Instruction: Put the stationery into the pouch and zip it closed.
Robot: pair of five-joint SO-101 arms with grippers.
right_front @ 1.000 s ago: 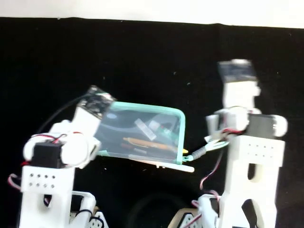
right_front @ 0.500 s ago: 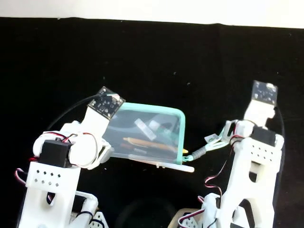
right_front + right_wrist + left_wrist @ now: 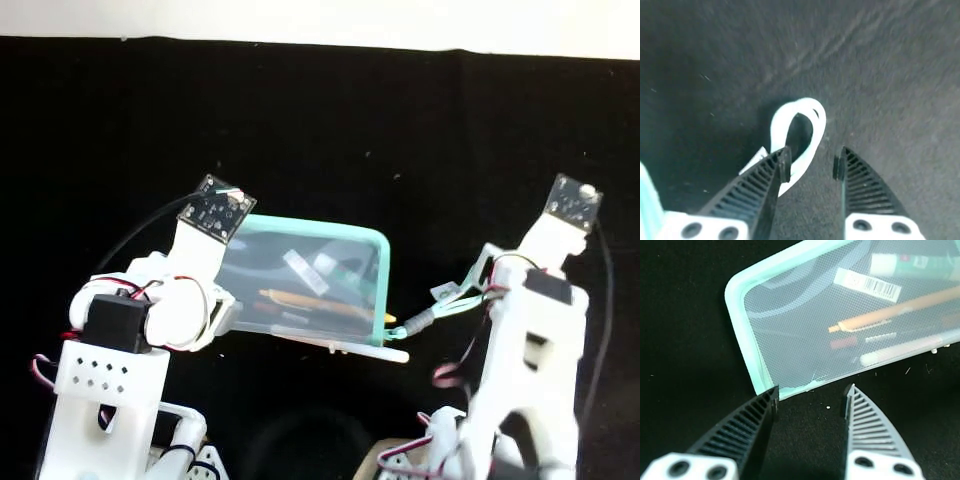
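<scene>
1. Counter (image 3: 300,120): black surface carrying all items.
2. Left arm (image 3: 150,310): stands at the left end of the pouch in the high view.
3. Right arm (image 3: 530,340): stands off the right end of the pouch, apart from it.
4. Pouch (image 3: 250,275): clear mesh with a teal border, lying flat on the counter between the two arms. Whether its zip is closed cannot be told.
5. Left pincer (image 3: 812,395): released, jaws spread wide. Both tips are just short of the pouch's rounded corner and grasp nothing.
6. Right pincer (image 3: 812,164): released, jaws apart over bare counter. It grasps nothing.
7. Stationery inside the pouch, seen through the mesh:
   - orange pencil (image 3: 890,310), lying lengthwise;
   - white pen (image 3: 900,346), along the near edge;
   - white tube with a green label (image 3: 910,262), near the far edge.
8. White loop (image 3: 818,120): lies on the counter just beyond the right pincer's tips, its near end beside the black finger (image 3: 757,192).
</scene>
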